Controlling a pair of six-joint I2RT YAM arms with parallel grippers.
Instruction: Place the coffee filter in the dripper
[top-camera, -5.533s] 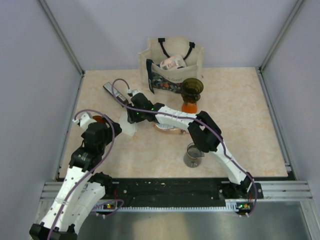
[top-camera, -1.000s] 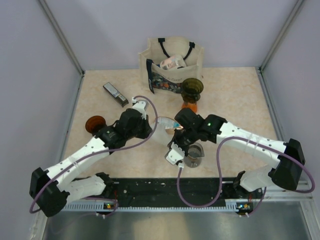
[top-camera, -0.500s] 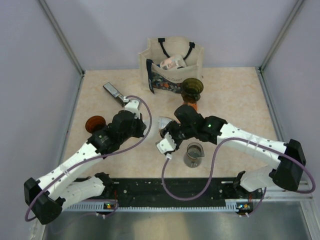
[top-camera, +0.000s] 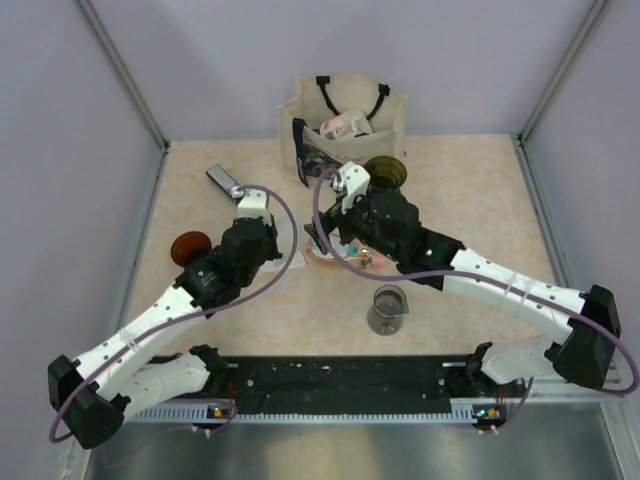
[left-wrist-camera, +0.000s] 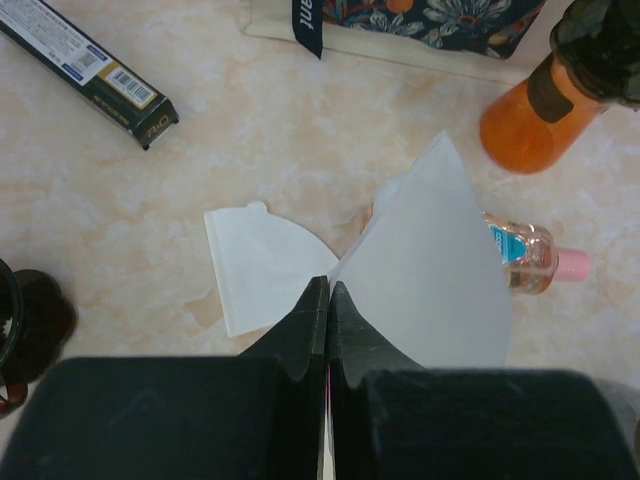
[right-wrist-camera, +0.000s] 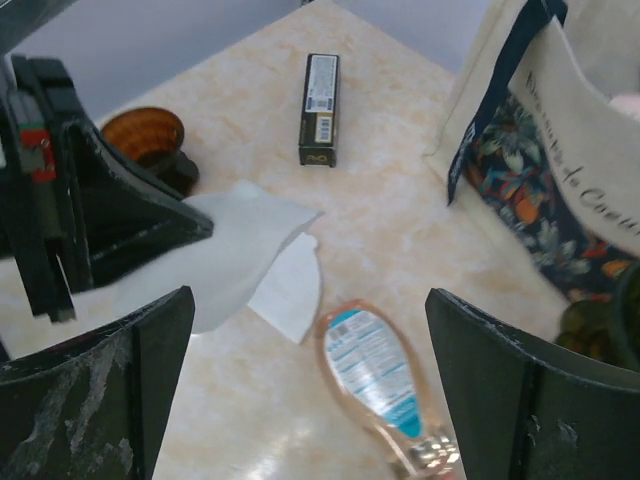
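Observation:
My left gripper is shut on the corner of a white coffee filter, which fans up and to the right above the table. The overhead view has this gripper left of centre. A second filter lies flat on the table just beyond it. The amber ribbed dripper stands to the left, apart from the held filter, and it shows too in the right wrist view. My right gripper hangs wide open and holds nothing, above a small clear bottle.
A cloth tote bag stands at the back. A dark funnel on an orange vessel is beside it. A black barcode box lies at back left. A glass beaker stands near the front. The blue-labelled bottle lies mid-table.
My right gripper has opened and swung from beside the beaker to the back, near the bag. My left gripper, still shut on the filter, drew back to the left.

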